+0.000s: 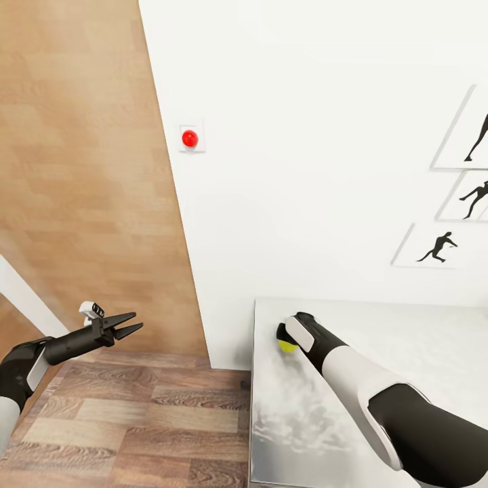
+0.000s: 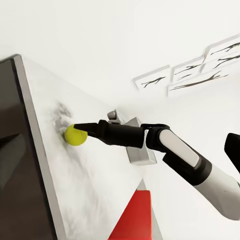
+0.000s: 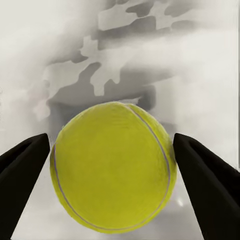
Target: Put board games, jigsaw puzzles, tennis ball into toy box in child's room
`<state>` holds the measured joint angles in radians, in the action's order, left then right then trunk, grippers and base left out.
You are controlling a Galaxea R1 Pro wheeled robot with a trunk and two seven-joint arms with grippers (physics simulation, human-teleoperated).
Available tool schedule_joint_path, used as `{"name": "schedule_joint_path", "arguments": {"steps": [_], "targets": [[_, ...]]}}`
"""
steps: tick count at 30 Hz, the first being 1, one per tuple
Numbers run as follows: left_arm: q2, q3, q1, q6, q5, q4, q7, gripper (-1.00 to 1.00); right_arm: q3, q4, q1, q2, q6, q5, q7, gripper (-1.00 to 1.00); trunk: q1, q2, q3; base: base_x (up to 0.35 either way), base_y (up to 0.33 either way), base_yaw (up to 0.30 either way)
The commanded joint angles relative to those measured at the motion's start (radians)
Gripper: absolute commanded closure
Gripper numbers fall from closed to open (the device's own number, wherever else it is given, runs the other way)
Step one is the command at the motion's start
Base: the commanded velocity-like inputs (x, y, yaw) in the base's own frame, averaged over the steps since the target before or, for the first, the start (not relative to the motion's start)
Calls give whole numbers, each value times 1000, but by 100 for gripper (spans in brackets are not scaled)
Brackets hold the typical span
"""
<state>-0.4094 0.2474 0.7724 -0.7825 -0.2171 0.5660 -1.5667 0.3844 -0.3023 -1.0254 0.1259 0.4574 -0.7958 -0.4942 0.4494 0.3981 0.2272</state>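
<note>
- Sitting on the pale table (image 1: 434, 339) near its corner by the wall: tennis ball (image 3: 114, 167), flanked by two dark fingers (image 3: 22, 175), one on each side.
- Bracketing the ball with the right gripper (image 2: 80, 131); whether clamped or just short of contact, impossible to tell (gaps look hairline at most).
- Likely picking up the ball; next calling for a firm squeeze, then a lift.
- Reaching forward and down with the right arm; hanging the left gripper (image 1: 127, 325) over the floor, fingers slightly apart.
</note>
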Motion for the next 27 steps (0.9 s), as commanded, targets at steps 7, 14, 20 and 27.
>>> {"name": "schedule_joint_path", "arguments": {"steps": [7,14,20,27], "targets": [[0,0,1,-11,1,0,-4,-100,7,-2,-1,-5,1,-10,-7,100,1,2,-8,0,0,0],[0,1,1,-11,1,0,-4,-100,7,-12,-1,-5,1,-11,-7,100,1,2,-19,0,0,0],[0,1,1,-11,1,0,-4,-100,7,-122,27,-10,3,-12,-9,100,1,2,-29,0,0,0],[-2,1,1,-11,1,0,-4,-100,5,-597,295,-109,11,-16,49,100,1,2,-41,0,0,0]]}}
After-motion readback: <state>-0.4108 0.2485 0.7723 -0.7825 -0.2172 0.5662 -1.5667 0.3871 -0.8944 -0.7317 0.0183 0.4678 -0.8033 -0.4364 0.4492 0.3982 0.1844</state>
